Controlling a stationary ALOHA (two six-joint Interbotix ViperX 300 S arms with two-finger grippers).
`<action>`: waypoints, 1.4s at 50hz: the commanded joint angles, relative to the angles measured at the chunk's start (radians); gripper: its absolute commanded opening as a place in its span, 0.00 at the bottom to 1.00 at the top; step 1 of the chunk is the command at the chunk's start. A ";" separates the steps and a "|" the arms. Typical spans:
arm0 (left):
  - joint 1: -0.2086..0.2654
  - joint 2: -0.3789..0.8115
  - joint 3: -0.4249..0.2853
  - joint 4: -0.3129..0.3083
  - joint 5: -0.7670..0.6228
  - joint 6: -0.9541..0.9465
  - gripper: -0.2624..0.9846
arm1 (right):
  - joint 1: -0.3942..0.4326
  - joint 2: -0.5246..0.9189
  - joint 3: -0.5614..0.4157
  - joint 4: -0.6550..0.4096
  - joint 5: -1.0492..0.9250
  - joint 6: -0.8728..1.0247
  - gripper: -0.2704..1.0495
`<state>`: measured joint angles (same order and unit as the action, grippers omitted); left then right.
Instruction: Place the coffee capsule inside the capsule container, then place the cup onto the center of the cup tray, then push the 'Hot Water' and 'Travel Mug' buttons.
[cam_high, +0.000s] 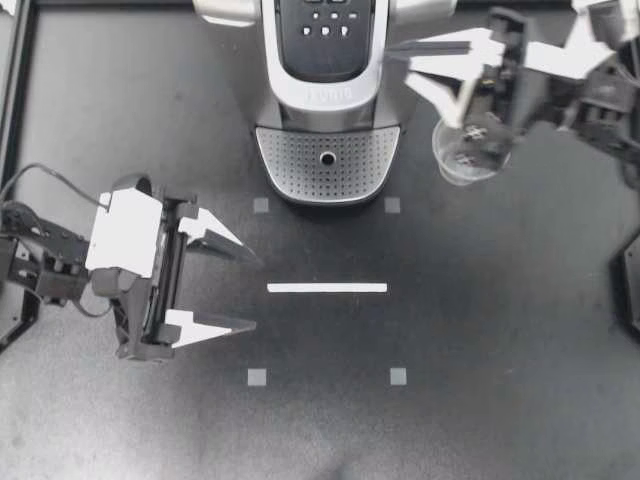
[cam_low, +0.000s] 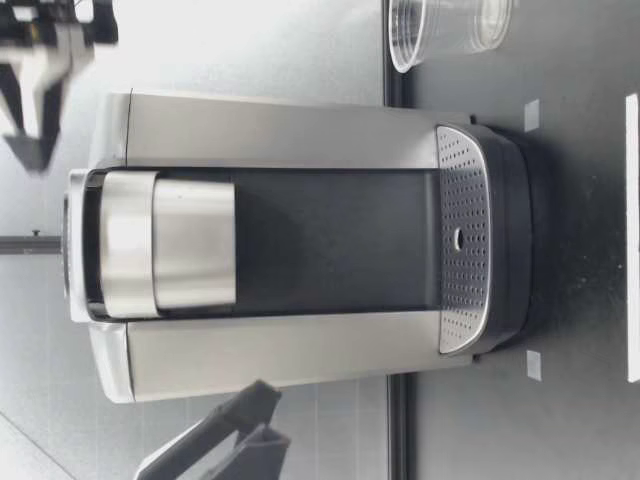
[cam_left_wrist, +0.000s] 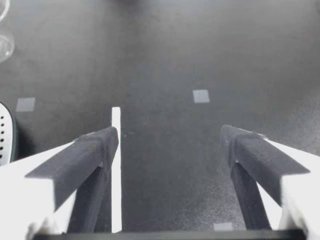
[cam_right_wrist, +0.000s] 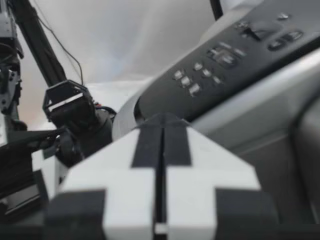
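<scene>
Two fingers of my left gripper (cam_high: 255, 293) stand wide apart with nothing between them, held above the dark tabletop (cam_high: 480, 330) just left of the white tape strip (cam_high: 327, 288), which the left wrist view shows running under one finger. My right gripper (cam_high: 402, 63) is raised at the right side of the coffee machine (cam_high: 325, 95). In the right wrist view its fingers (cam_right_wrist: 200, 165) are pressed together and grip nothing, and the button panel (cam_right_wrist: 215, 65) lies just ahead of them; I cannot tell whether they touch it. The clear cup (cam_high: 470, 158) stands upright on the tabletop just beside the machine's right side, under my right arm, off the perforated cup tray (cam_high: 327, 160). Four small grey square markers sit around the tape strip, two of them (cam_high: 261, 205) near the tray's front corners.
</scene>
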<state>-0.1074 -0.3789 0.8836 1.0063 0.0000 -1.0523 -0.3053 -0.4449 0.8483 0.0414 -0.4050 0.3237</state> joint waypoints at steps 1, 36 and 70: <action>0.000 -0.006 -0.008 0.000 -0.006 0.003 0.81 | -0.006 -0.067 0.031 0.046 0.048 0.005 0.25; 0.000 0.017 0.006 0.000 -0.009 0.006 0.81 | -0.256 -0.195 0.359 0.206 0.497 0.179 0.27; 0.000 0.018 0.021 0.002 -0.009 0.008 0.81 | -0.318 -0.049 0.364 0.206 0.476 0.235 0.65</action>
<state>-0.1074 -0.3528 0.9158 1.0063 -0.0031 -1.0462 -0.6151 -0.5062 1.2379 0.2454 0.0813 0.5599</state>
